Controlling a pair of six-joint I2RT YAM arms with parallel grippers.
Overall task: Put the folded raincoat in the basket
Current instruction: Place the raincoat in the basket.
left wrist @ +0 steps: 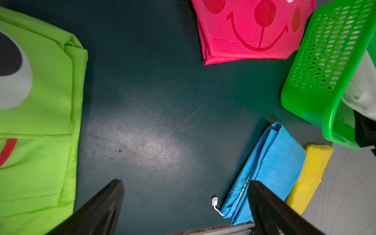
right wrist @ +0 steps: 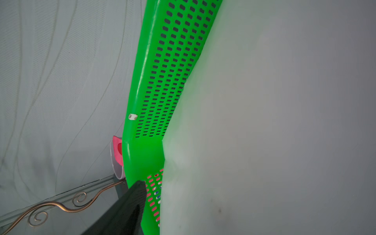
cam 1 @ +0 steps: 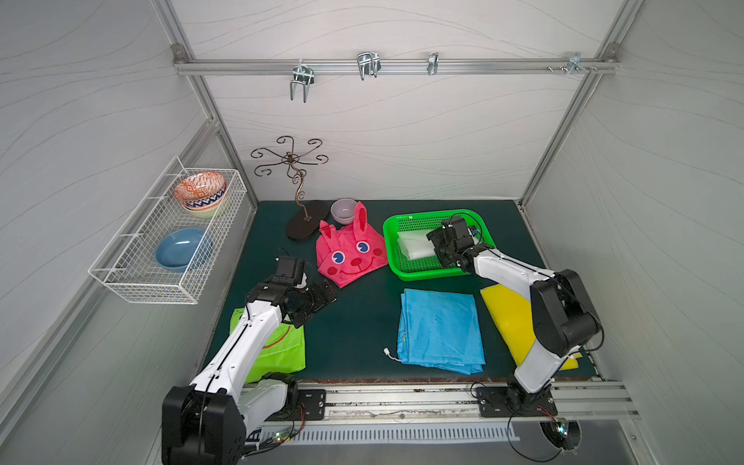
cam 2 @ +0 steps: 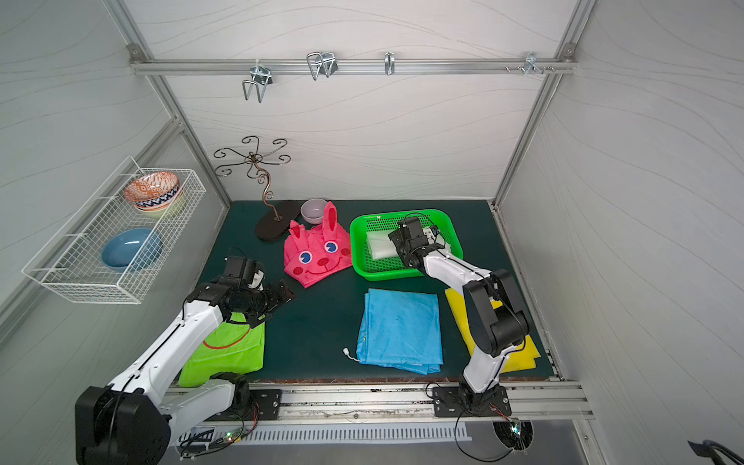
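We count five folded raincoats and one basket. The lime raincoat [cam 1: 282, 350] lies at the front-left corner of the mat [cam 1: 354, 342], half hidden under the left arm [cam 1: 241, 342]. The pink raincoat [cam 1: 350, 253] lies mid-rear. The white raincoat [cam 1: 412, 245] lies inside the basket [cam 1: 426, 273], toward the rear-right corner. The blue raincoat [cam 1: 441, 330] lies near the front edge. The yellow raincoat [cam 1: 505, 314] lies at the right edge, partly covered by the right arm [cam 1: 507, 273].

The left pincer [left wrist: 185, 181] gapes wide over bare mat and holds nothing. The right pincer [cam 1: 441, 243] sits at the white raincoat. Only one of its fingers [right wrist: 126, 209] shows, but the pincer is well open; we cannot tell its grip.
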